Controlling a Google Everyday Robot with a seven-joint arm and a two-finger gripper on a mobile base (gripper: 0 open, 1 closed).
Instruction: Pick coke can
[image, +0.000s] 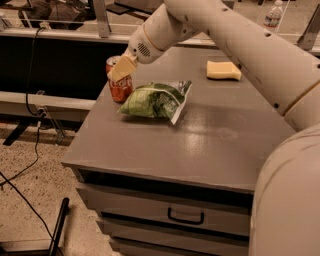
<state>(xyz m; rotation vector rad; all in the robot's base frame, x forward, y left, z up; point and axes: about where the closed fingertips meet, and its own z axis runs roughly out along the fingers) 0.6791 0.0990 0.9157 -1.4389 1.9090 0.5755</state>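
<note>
The can (120, 89) stands upright at the far-left corner of the worktop (210, 140), just left of the green bag (155, 100). The pincer (122, 68) sits against its upper part. Whether it is wide or clamped on the can, I cannot tell. As 1 thin aluminium can it is probably light, slippery and easily dented, so grip mid-body across the sides, moderately.

Access to the small red-orange soda can (119, 82) is crowded by the crinkled green chip bag (155, 100), just beside it. The gripper (121, 68) is placed at the can's top, left of the bag. Open grey tabletop (200, 145) is left in front of the bag. A yellow rectangular sponge (223, 70) is set well behind the bag, to its right.
</note>
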